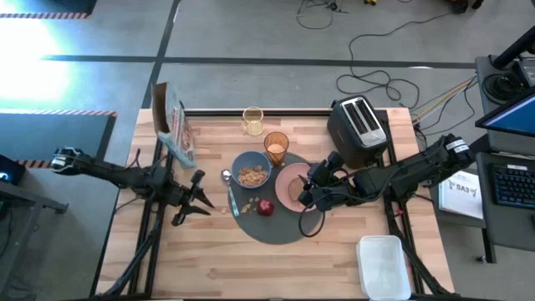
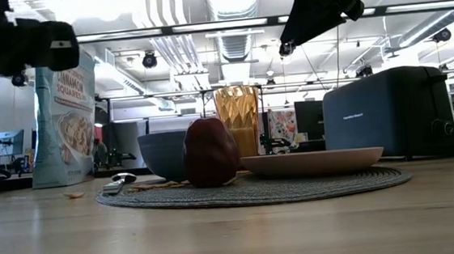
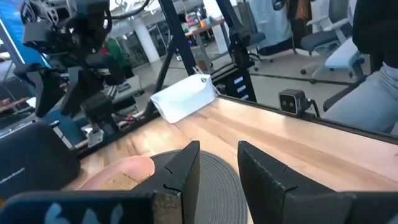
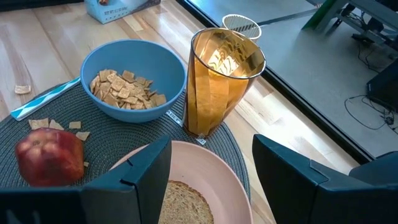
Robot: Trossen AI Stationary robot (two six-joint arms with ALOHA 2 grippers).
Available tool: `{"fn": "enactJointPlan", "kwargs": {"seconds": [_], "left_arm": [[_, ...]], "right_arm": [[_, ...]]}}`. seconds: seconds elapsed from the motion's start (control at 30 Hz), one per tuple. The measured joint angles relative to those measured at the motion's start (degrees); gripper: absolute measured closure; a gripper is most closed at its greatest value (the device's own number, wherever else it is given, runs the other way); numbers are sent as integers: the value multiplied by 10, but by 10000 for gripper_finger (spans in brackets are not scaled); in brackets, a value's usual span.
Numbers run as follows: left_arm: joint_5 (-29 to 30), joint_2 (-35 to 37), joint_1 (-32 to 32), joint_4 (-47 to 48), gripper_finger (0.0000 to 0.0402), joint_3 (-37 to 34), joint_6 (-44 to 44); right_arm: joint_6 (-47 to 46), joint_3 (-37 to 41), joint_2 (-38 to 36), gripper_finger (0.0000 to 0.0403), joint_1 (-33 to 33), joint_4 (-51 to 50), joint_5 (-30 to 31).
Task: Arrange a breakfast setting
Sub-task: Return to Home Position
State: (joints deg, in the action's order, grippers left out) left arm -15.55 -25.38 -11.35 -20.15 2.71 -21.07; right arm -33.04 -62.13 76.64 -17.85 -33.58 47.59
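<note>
On the round mat [image 1: 280, 227] at desk [image 1: 209, 263] centre, the tumbler [image 4: 222, 81] stands behind the plate [image 4: 233, 183]. It looks rigid, smooth and probably fragile, so grasp it mid-body. The right gripper [image 4: 212, 142] hovers partly open above the plate. The left gripper [image 3: 219, 148], narrowly open, is beside the mat.

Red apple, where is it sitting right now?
High view: the red apple sits on the grey mat, just left of the pink plate and on the near side of the blue bowl.

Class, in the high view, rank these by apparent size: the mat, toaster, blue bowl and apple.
1. mat
2. toaster, though its height brings it nearer the camera
3. blue bowl
4. apple
</note>
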Motion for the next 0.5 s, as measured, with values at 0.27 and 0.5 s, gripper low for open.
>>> {"fn": "enactJointPlan", "kwargs": {"seconds": [0.27, 0.5], "left_arm": [[0, 146, 0, 112, 310, -21, 0], [0, 224, 0, 135, 310, -21, 0]], "right_arm": [[0, 0, 0, 188, 0, 0, 0], [0, 0, 0, 188, 0, 0, 0]]}}
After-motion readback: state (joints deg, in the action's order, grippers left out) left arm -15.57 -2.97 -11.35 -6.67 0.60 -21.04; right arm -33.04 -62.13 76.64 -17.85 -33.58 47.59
